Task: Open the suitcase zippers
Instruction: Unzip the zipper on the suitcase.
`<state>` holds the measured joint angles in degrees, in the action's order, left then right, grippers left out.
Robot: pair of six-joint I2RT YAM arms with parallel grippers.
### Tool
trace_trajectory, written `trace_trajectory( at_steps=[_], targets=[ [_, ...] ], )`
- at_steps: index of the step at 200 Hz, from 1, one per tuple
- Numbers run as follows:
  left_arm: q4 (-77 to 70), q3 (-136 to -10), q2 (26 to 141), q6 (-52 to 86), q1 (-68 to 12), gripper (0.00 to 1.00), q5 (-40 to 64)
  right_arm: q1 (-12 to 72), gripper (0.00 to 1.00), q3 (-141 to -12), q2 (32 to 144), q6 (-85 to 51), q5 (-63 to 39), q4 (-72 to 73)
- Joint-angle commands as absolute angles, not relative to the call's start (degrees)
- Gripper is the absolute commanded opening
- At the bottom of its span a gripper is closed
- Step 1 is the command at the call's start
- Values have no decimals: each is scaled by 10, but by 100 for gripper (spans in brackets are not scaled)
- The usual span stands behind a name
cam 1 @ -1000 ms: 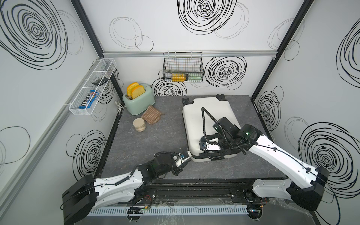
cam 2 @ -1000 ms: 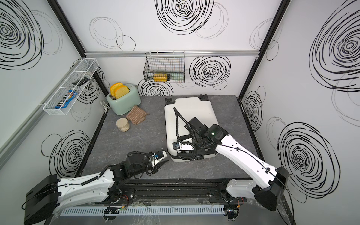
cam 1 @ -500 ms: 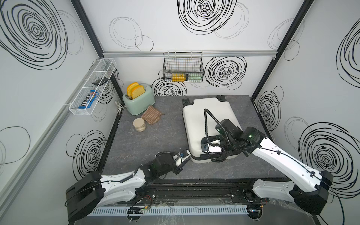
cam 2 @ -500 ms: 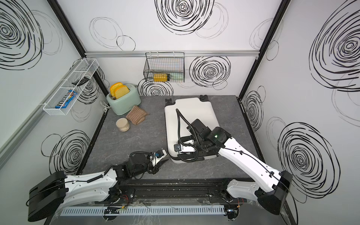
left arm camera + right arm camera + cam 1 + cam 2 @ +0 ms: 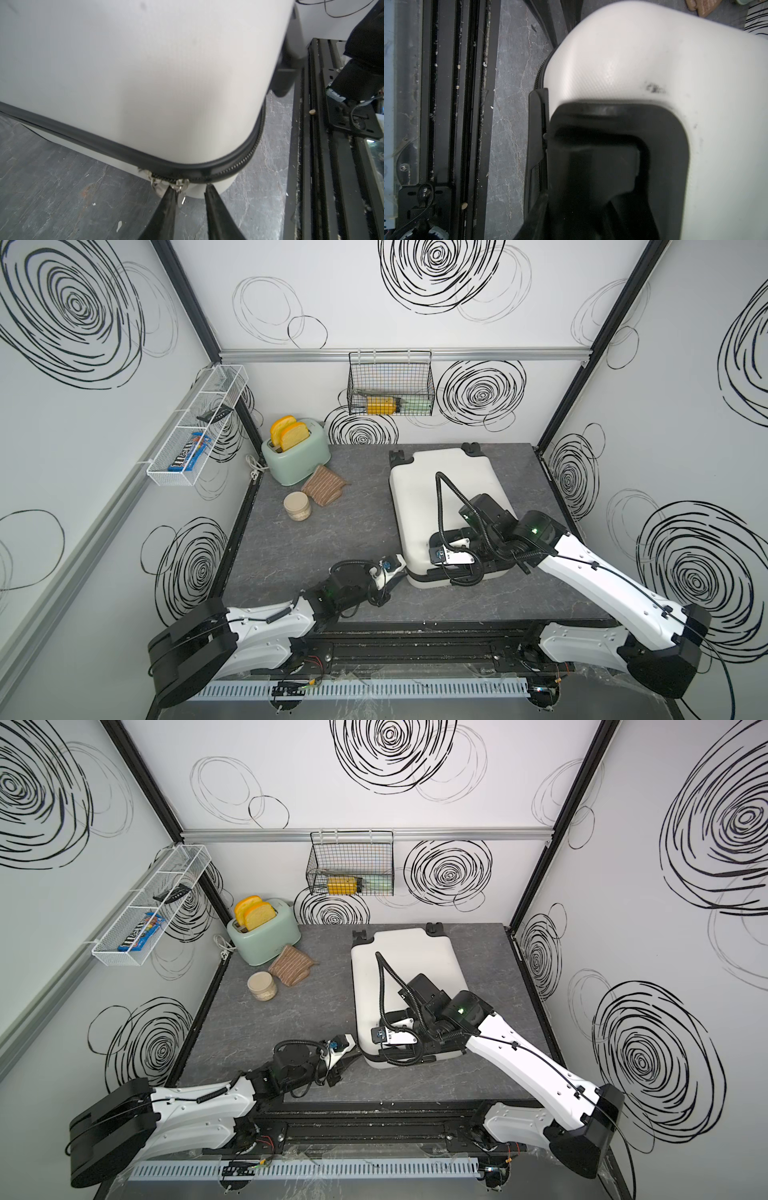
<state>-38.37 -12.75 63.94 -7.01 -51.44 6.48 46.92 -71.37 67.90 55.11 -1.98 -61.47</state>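
The white suitcase (image 5: 440, 472) lies flat at the right of the grey table, wheels toward the back wall. A black zipper band (image 5: 104, 145) runs round its seam. Two silver pulls (image 5: 181, 184) hang at the near left corner. My left gripper (image 5: 189, 187) is at that corner, low over the table, and shows there in both top views (image 5: 405, 570) (image 5: 357, 1050). It is open, with one pull dangling just inside one finger (image 5: 166, 207). My right gripper (image 5: 591, 187) reaches over the case to its near edge (image 5: 451, 570), its fingers set on either side of the black handle (image 5: 537, 128) in a dark recess.
A green toaster (image 5: 297, 456) with two toast slices stands at the back left, with a brown striped pouch (image 5: 324, 485) and a round jar (image 5: 297, 506) beside it. A wire basket (image 5: 390, 383) and a white shelf (image 5: 195, 427) hang on the walls. A black rail (image 5: 415, 639) borders the table's front.
My left gripper has slid forward and right up to the suitcase's near left corner, and its jaws have narrowed a little. The right gripper stays at the handle; the suitcase has not moved.
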Motion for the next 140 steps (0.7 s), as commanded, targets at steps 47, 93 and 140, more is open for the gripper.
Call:
trace_trajectory(
  at_steps=[47, 93, 140],
  targets=[
    [-412, -138, 657, -85, -490, 22, 116, 469, 0, -759, 637, 596, -14, -483],
    [-417, -140, 659, -94, -478, 16, 145, 469, 0, -765, 636, 597, -13, -490],
    [-428, -139, 662, -108, -476, 11, 197, 469, 0, -780, 625, 585, -52, -485]
  ],
)
